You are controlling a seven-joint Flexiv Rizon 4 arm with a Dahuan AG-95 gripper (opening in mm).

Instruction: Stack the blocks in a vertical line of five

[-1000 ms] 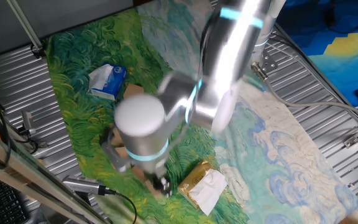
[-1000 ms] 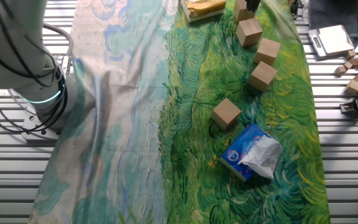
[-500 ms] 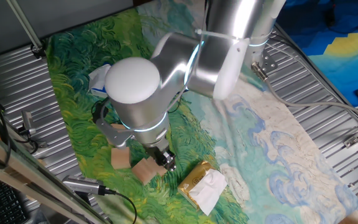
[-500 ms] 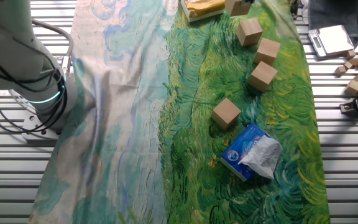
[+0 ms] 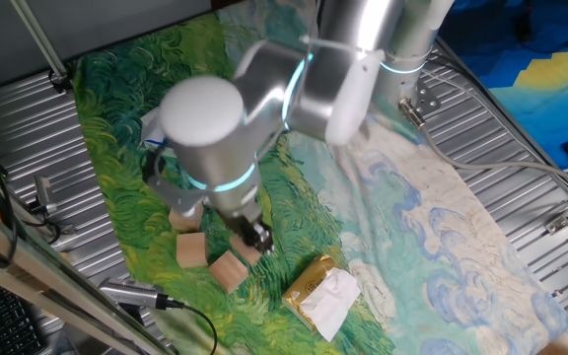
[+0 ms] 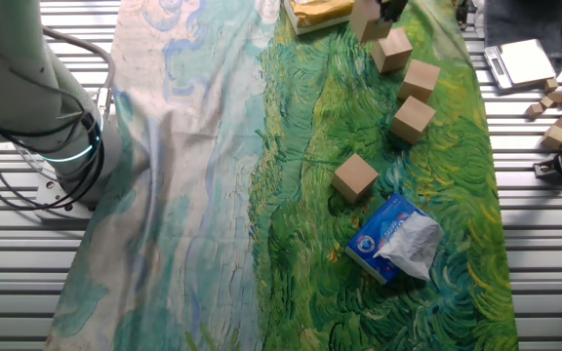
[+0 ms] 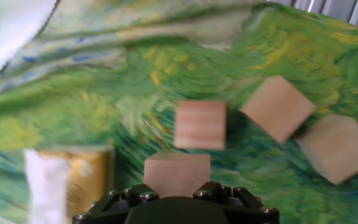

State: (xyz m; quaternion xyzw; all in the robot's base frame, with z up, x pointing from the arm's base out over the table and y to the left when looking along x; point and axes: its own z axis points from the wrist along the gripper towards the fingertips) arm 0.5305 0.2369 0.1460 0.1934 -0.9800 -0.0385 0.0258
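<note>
Currently gripper pinches wooden block, raised clear of green cloth, presumably for stacking. Three blocks lie ahead; yellow-gold packet to side.

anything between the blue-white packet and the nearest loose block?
Nothing. In the other fixed view, only bare green cloth separates the blue-and-white packet from the nearest block; they sit close but apart.

Tool grips block; three blocks beyond.
</note>
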